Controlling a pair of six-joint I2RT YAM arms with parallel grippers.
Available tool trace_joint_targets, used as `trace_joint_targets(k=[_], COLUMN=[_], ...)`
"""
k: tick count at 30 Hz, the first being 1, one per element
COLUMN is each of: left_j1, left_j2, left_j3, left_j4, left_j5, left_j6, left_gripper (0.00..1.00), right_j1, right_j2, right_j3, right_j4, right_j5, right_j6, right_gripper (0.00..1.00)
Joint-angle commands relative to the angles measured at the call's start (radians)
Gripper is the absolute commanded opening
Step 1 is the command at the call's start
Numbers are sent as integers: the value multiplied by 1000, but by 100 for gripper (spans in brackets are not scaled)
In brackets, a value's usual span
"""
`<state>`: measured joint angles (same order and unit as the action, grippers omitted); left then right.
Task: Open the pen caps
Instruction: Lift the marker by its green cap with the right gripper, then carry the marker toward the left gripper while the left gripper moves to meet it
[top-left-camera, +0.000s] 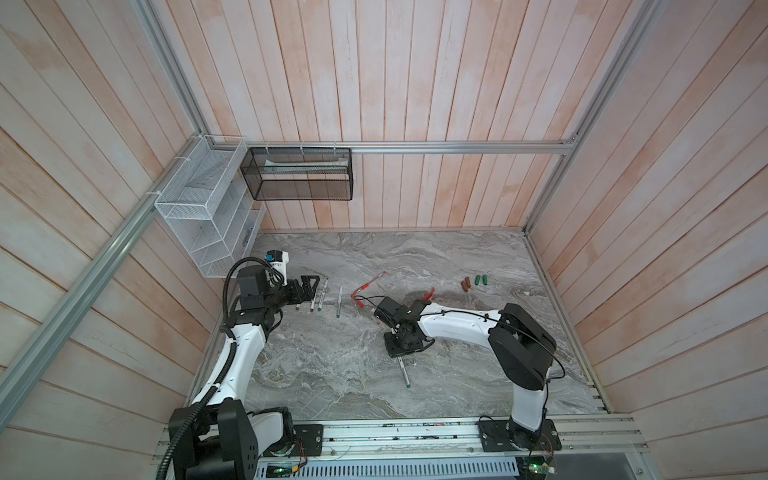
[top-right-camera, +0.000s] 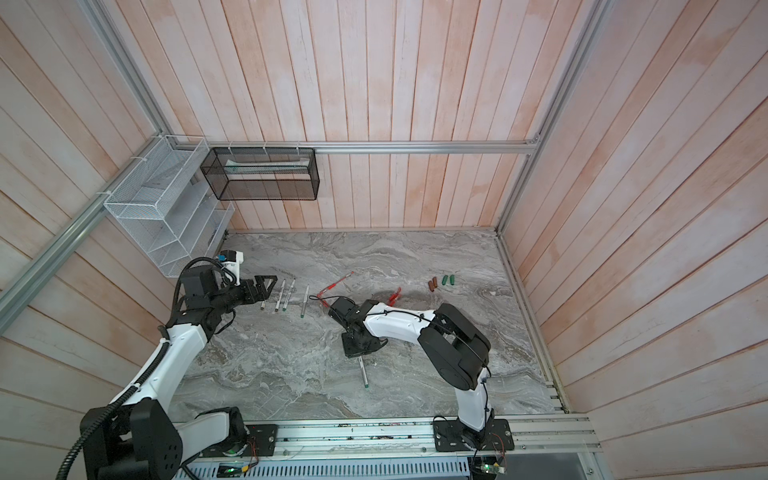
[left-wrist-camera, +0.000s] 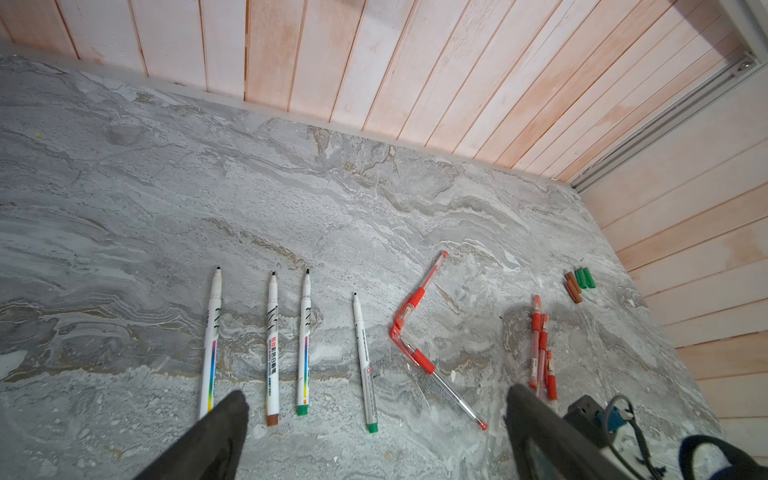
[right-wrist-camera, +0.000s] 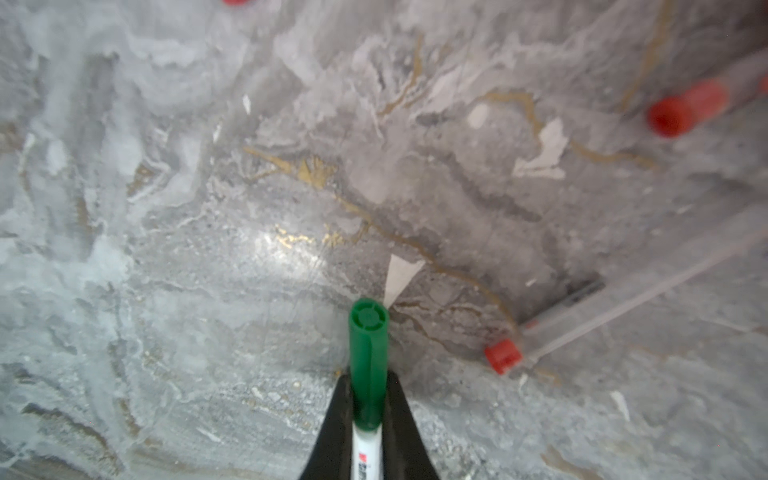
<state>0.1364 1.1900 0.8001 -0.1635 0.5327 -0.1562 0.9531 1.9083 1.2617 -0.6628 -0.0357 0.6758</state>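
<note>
My right gripper (right-wrist-camera: 368, 376) is shut on a white marker at the base of its green cap (right-wrist-camera: 368, 345), and the cap's end faces my wrist camera. In both top views this gripper (top-left-camera: 402, 351) sits mid-table, with the marker's barrel (top-left-camera: 404, 372) sticking out toward the front edge. My left gripper (left-wrist-camera: 376, 397) is open and holds nothing. It hovers at the left (top-left-camera: 309, 286) over several uncapped white markers (left-wrist-camera: 272, 345). Loose brown caps (top-left-camera: 465, 284) and green caps (top-left-camera: 482, 279) lie at the back right. Red-capped clear pens (left-wrist-camera: 415, 316) lie between the arms.
A second cluster of red pens (left-wrist-camera: 540, 345) lies just behind my right arm (top-left-camera: 453, 326). A white wire basket (top-left-camera: 199, 199) and a black mesh basket (top-left-camera: 299, 174) hang on the back-left walls. The marble table (top-left-camera: 457, 257) is closed in by wooden walls.
</note>
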Motion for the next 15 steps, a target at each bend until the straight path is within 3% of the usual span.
trace_joint_targets(k=[1, 4, 8, 15], left_j1=[0, -7, -20, -44], left_j2=[10, 15, 18, 23], left_j3=[8, 16, 8, -8], left_j4=[7, 7, 30, 91], left_j5=[39, 56, 156, 352], left_j6=[-10, -10, -21, -74], left_gripper=[98, 97, 97, 97], right_j1=[-43, -74, -145, -227], right_j2=[-68, -152, -269, -484], right_j3=[-10, -13, -71, -294], right_j4=[46, 98, 271, 756], right_j5=[-33, -23, -101, -188], right_j6=[-8, -3, 41, 170], right_gripper=[8, 8, 8, 7])
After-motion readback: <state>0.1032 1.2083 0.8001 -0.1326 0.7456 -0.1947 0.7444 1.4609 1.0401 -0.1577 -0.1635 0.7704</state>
